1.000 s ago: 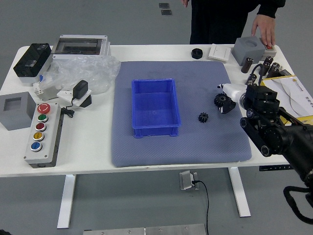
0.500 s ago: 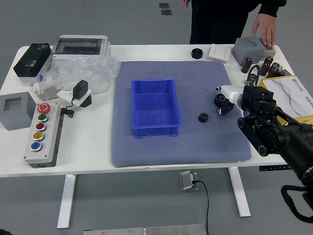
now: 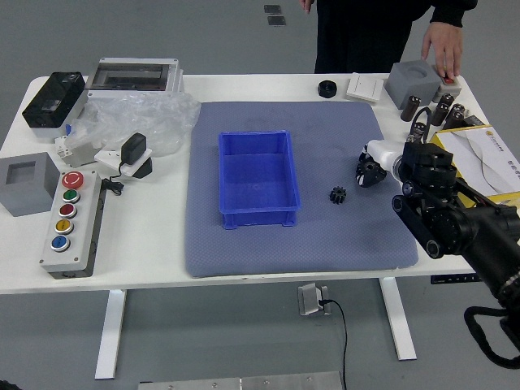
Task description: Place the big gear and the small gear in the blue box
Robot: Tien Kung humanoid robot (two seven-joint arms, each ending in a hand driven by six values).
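Right hand [image 3: 392, 157] has curled further inward; its fingers are closed around the big gear [image 3: 363, 170].

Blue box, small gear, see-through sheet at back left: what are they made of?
Blue box: probably moulded plastic; even colour, smooth walls.
Small gear: dark, fairly dull black; plastic or coated metal, can't tell which.
See-through sheet: likely thin plastic film, glossy; creases catch the light.
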